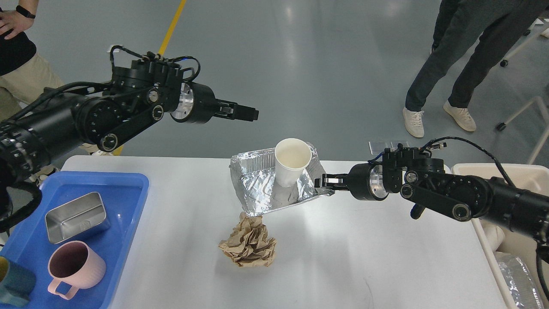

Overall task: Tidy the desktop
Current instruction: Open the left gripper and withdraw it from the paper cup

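On the left, a blue tray is carrying a steel tin and a pink mug. The left claw is hovering high, fingers together, gripping nothing. Above the white worktop, a paper cup is standing in a held-up foil tray, behind crumpled brown paper. The right claw is pinching the foil's right edge.

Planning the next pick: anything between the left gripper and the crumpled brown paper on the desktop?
Yes, the foil tray with the cup is in between. The left gripper hangs above and beyond the far edge of the desktop. The foil tray with the white paper cup is held in the air just behind the crumpled brown paper, so the gripper has to go around it.
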Available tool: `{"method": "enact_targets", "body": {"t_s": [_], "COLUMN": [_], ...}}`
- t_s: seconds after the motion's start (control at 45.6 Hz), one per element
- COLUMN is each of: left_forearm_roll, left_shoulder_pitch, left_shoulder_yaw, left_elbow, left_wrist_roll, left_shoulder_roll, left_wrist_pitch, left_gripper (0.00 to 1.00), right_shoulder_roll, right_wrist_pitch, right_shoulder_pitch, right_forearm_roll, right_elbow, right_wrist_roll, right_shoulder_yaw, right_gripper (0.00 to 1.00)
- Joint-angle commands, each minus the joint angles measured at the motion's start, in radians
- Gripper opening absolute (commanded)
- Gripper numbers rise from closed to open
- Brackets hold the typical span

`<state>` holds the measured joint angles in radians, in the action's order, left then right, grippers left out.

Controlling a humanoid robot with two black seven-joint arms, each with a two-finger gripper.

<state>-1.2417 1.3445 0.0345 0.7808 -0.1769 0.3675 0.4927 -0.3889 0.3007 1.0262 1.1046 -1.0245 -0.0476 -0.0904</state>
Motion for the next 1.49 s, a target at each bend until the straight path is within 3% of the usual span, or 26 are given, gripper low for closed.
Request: {"method": "enact_targets", "body": {"t_s": [0.0,0.219,0.394,0.504,0.789,0.942,1.468], "left_forearm_roll": [0.016,0.021,0.158,0.301,0.57,0.584,0.811], "left_shoulder_pitch": [-0.079,-0.29,-0.51,-0.602,-0.668,-0.666,-0.663], "left_shoulder_yaw": [0.004,0.168,0.413,0.472,0.437,0.312,0.289], "left_elbow": [0.115,0.333,0.361,0.38,0.41,0.442,0.62], "left_wrist_roll": [0.007,0.034,0.068,0.102,0.128,0.177,0.172], "left_shoulder_roll": [0.152,0.393,0.487,0.566,0.755,0.864,1.021], "left_wrist_pitch": [-0.039,-0.108,-0.157,-0.16,-0.195,-0.197,-0.184], "left_gripper": [0.97,0.97,0.97,0.97,0.97,0.97,0.97], "right_shoulder_roll": [0.002,0.002,0.001,-0.002,-0.021,-0.019,-0.024], "right_wrist_pitch": [0.0,0.0,0.0,0.0,0.002,0.0,0.002], "right_shoulder_pitch": [0.0,0.0,-0.001,-0.006,-0.012,-0.009,-0.009], "right_forearm_roll": [0.0,0.0,-0.002,-0.002,-0.002,-0.003,-0.003], "right_elbow": [0.003,0.001,0.001,0.003,0.001,0.001,0.001], "right_wrist_roll": [0.0,0.0,0.0,0.0,0.0,0.0,0.0], "right_shoulder_yaw": [0.0,0.001,0.003,0.004,0.005,0.008,0.009], "right_gripper": [0.0,0.0,0.0,0.0,0.0,0.0,0.0]}}
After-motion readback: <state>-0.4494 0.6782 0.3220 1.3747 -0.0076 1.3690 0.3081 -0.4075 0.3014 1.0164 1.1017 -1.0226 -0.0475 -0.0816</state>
